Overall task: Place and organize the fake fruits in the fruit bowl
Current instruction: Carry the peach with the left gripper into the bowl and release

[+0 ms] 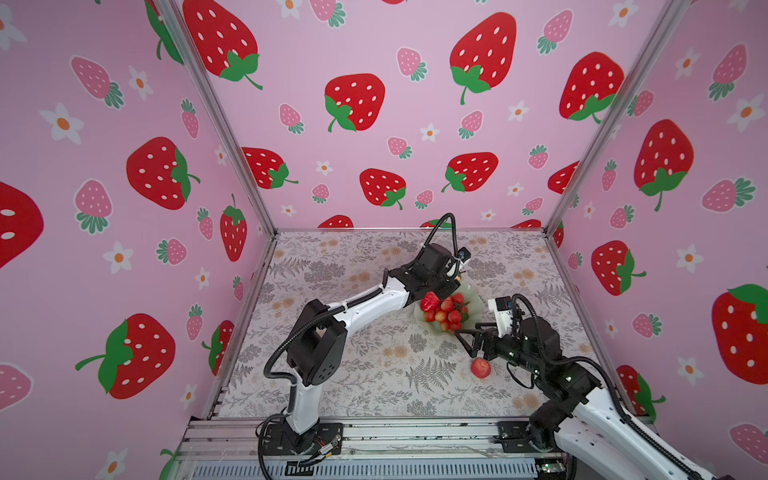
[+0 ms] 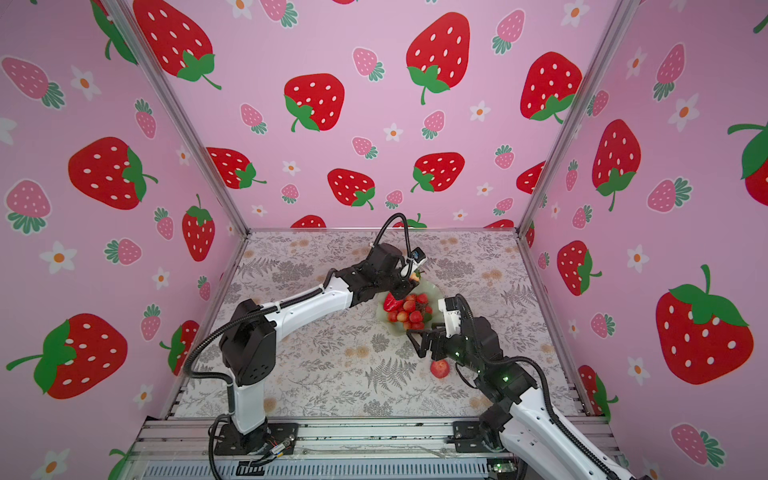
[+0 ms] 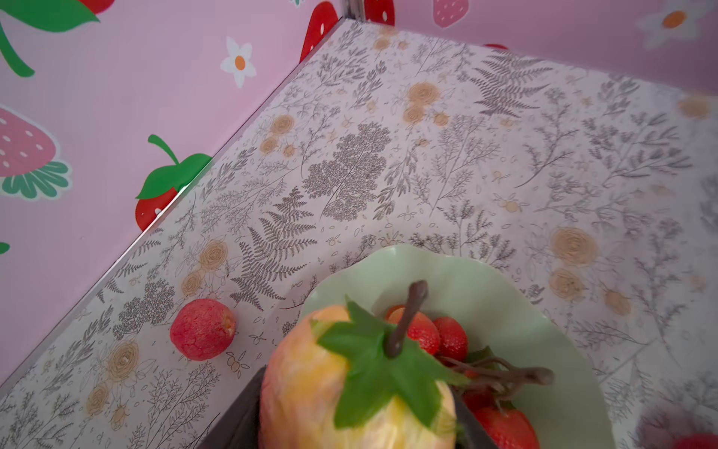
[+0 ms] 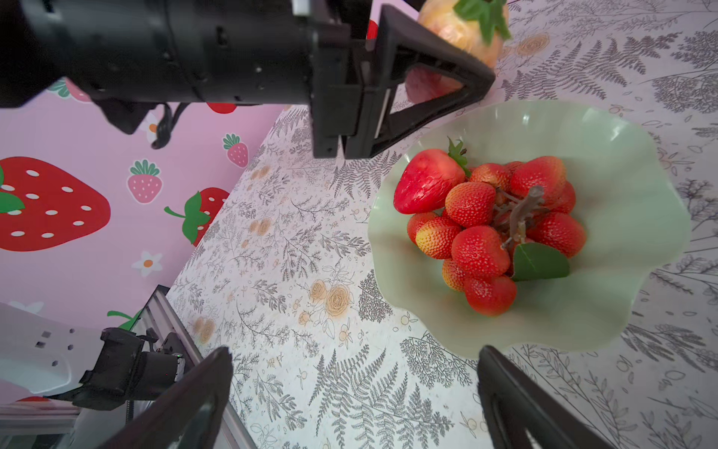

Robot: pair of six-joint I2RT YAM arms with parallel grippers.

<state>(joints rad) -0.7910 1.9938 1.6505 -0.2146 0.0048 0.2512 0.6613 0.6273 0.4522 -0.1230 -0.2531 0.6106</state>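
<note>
Pear [image 3: 311,388] position is what your next move turns on. The left gripper [image 1: 456,279] has it clamped between jaws about half apart, at the fruit bowl's [image 4: 582,128] rim on the side away from the right gripper [image 1: 464,343]. Its long axis runs up toward the left wrist camera, stem and leaf uppermost, so it would go down base first. From the jaws, the bowl's bare floor lies inward. The strawberry [image 4: 425,182] and the bunch [image 4: 501,225] fill the bowl's middle, leaving a free strip by the pear's rim. I judge you need a short carry inward before letting go; dropped here, it could catch the rim and roll off.

Your right gripper is wide open and holds nothing, just beside the bowl's opposite rim. It is the nearer arm for the round fruit [image 1: 481,368], which lies on the table [image 1: 374,374] beyond that gripper from the bowl.

The left wrist view shows you a second round fruit [image 3: 203,329] on the table near the bowl's pear side; in both top views the left arm hides it. No view settles whether the pear hangs over the rim or just outside it.
</note>
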